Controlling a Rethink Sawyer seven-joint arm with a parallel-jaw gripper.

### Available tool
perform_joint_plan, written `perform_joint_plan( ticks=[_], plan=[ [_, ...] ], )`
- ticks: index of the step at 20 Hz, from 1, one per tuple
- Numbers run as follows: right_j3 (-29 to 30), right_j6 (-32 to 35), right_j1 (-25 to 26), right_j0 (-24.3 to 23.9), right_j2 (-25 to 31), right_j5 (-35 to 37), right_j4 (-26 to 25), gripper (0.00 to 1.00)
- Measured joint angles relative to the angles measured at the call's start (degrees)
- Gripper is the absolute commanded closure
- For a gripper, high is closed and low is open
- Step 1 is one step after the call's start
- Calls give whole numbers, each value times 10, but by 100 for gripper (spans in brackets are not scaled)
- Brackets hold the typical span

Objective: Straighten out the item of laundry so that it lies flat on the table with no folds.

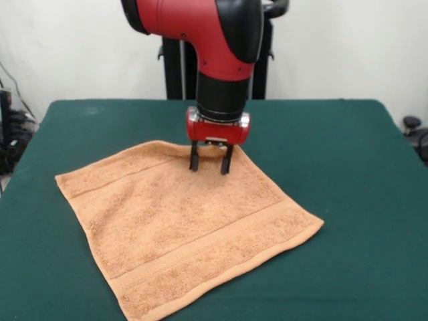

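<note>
Front view, towel: the orange-tan towel [187, 227] lies spread flat, except the far corner, folded or bunched at the gripper.
Towel place: mid-table [348, 147], turned corner-on.
Gripper: gripper [210, 164] over towel's far corner.
Fingers: spread, tips at the cloth, pinching nothing visible.

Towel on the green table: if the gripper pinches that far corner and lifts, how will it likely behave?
The towel looks like soft terry, so it would probably drape limply rather than hold shape. It seems thin and light. Its looped pile against the felt-like table likely drags rather than slides. The gripper stands open at the far corner.
</note>
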Motion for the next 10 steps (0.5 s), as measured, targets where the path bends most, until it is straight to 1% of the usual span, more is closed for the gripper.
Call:
perform_joint_plan(
  ticks=[3, 10],
  plan=[
    [18, 0, -13, -8, 0, 0, -3, 0],
    [42, 0, -25, -21, 0, 0, -7, 0]
  ],
)
